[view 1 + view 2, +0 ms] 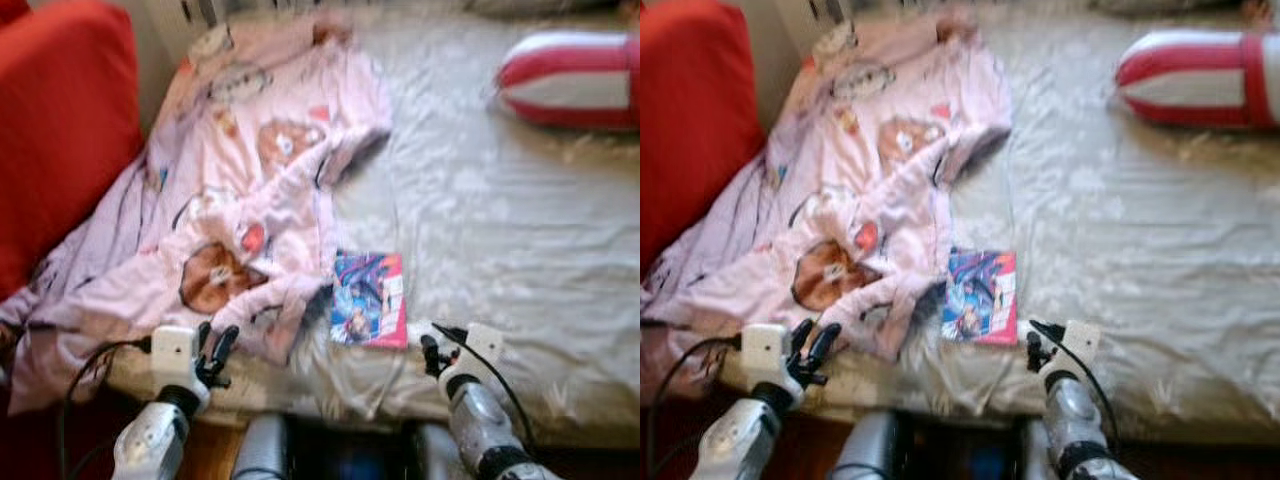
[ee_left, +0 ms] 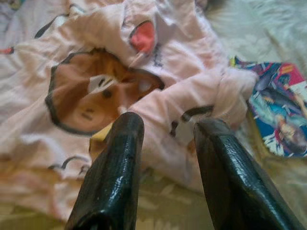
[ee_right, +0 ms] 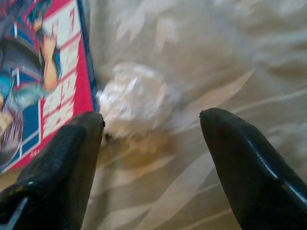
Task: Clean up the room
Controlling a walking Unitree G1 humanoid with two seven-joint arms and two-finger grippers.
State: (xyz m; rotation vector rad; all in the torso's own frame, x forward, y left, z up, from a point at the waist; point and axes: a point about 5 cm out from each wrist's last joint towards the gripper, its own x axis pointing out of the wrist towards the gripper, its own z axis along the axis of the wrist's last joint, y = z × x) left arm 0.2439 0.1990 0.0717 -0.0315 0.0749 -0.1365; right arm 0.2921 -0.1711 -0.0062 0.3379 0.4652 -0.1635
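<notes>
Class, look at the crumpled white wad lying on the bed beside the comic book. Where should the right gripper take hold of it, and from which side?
Grip the crumpled white wad across its rounded middle, coming straight on from the bed's near edge. The right gripper already has its jaws open on either side of it, and the comic book lies flat beside it, so keep that finger off the cover.

bed (image 1: 1120, 230) | pink blanket (image 1: 860, 200) beside comic book (image 1: 980, 297) | striped pillow (image 1: 1200, 75) far corner

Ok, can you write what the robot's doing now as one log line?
left gripper: open, at pink blanket edge | right gripper: open, over crumpled white wad beside comic book | bed: untidy
</notes>
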